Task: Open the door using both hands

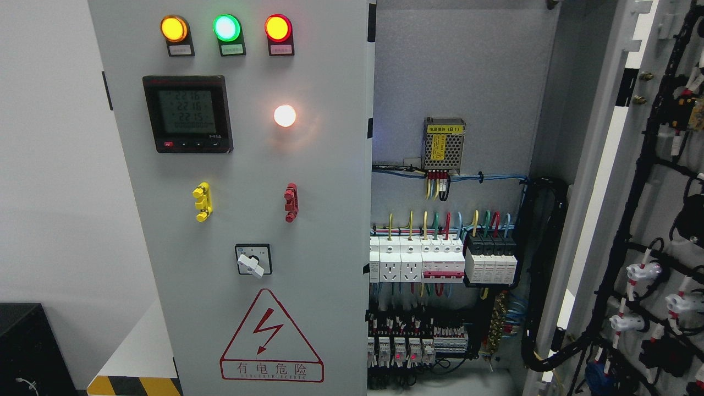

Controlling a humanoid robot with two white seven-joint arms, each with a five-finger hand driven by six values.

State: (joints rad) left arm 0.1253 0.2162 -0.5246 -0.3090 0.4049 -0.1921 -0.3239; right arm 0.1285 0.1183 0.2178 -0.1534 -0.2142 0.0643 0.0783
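Two doors belong to this cabinet: the right door [649,220] is swung wide open at the picture's right, its wiring side showing, and the left door [242,220] stands closed, tall and upright. Neither robot hand is in view (so I cannot tell their state). Inside the cabinet [456,82] sit breakers [440,261] and a power supply [444,144].

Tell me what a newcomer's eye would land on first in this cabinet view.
The three lit indicator lamps, amber, green and red, stand in a row at the top of the closed left door, with a glowing white lamp below them and a red high-voltage warning triangle near the bottom. To the right, the right door is swung open, exposing rows of circuit breakers and coloured wiring. Neither robot hand shows.
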